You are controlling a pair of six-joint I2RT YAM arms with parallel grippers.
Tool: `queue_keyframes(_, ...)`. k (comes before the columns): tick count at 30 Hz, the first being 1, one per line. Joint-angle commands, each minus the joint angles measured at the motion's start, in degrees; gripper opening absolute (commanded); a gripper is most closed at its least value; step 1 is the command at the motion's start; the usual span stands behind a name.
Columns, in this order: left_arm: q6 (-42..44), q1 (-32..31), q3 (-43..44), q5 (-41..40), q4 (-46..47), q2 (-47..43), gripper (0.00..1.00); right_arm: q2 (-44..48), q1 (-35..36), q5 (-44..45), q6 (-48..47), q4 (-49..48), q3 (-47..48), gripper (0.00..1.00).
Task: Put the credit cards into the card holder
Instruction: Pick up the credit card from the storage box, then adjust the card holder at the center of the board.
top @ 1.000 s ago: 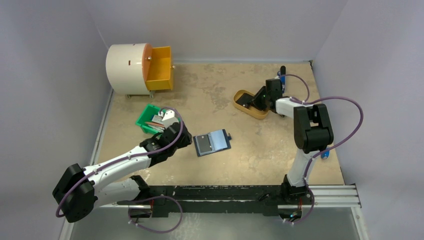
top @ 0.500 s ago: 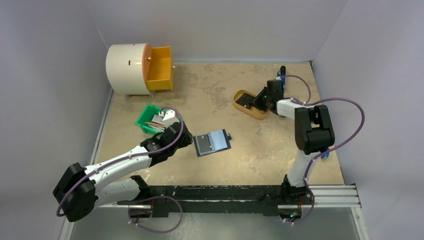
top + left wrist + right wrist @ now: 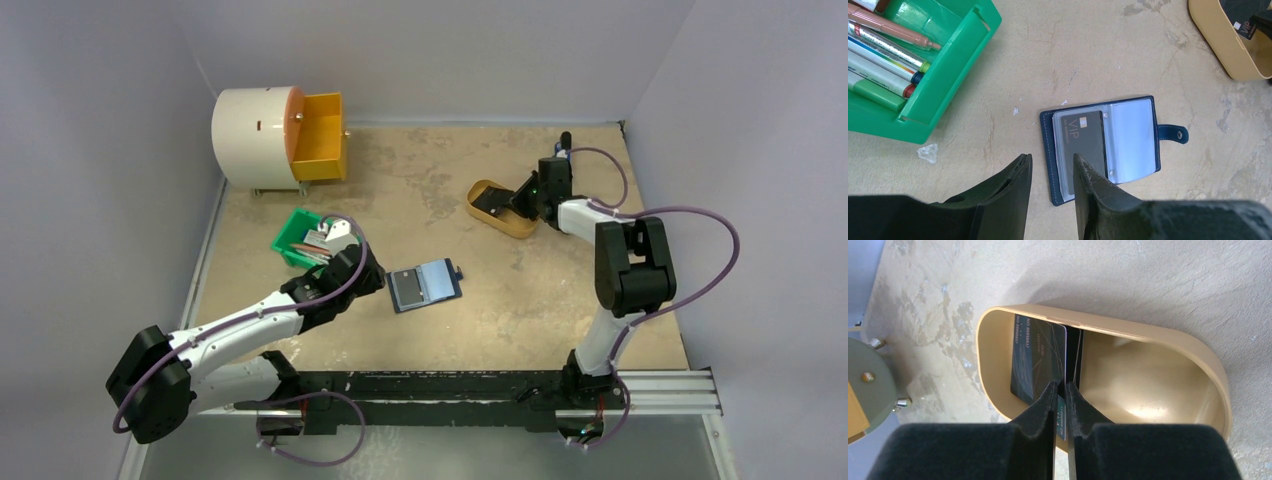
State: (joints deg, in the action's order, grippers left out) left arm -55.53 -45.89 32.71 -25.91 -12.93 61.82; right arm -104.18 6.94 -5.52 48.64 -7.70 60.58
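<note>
Card holder (image 3: 428, 284) position: opened flat on the table (image 3: 520, 310), near the centre, between the two arms. Its left sleeve holds a dark VIP card (image 3: 1082, 140). The right side shows a clear sleeve (image 3: 1130, 140). The snap tab (image 3: 1172, 133) sticks out past the right edge, flat on the table.

Left gripper (image 3: 1050, 160): fingers slightly apart, nothing between them. It sits at the far left corner of the card holder. The right-hand finger (image 3: 1090, 185) overlaps the holder in the wrist view; contact cannot be confirmed.

Right gripper (image 3: 1062, 387): reaches down into the yellow tray (image 3: 1148, 332) at the far right of the table, well apart from the card holder. The fingers are pressed almost together and pinch a credit card (image 3: 1061, 422), visible only as a thin strip between them. A dark numbered card (image 3: 1037, 360) lies in the tray just left of the fingertips. It cannot be determined whether this is the pinched card or a second one.

Other items:
- Green bin (image 3: 290, 238), left of the card holder and just beyond the left arm, loaded with pens (image 3: 883, 50).
- White drum (image 3: 250, 135) in the far left corner, with an orange drawer (image 3: 320, 150) pulled out.
</note>
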Motion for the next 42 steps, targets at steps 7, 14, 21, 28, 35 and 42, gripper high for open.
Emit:
queue_keyframes(7,-0.55,-0.18,1.13,0.25,2.29,-0.17,0.35,2.63,-0.44,0.5,-1.73,0.83,1.03,0.06)
queue_keyframes(14,-0.46,-0.25,1.16,0.25,2.12,-0.64,0.35,3.58,-0.44,-0.95,-0.93,0.88,1.12,0.0)
queue_keyframes(21,-0.16,-0.21,1.55,-0.1,1.8,-0.89,0.35,7.03,-0.44,-1.26,4.27,2.79,4.27,0.0)
queue_keyframes(28,-0.26,-0.19,1.79,-0.32,1.35,-2.02,0.35,8.23,-0.5,-1.95,9.85,11.39,11.89,0.0)
queue_keyframes(35,-1.04,-0.18,1.68,-0.49,1.02,-3.75,0.35,12.02,-1.21,-5.77,23.06,17.21,14.44,0.0)
queue_keyframes(42,-1.41,-0.25,1.14,-0.45,1.02,-5.22,0.35,16.75,-0.29,-8.88,8.03,16.18,17.76,0.0)
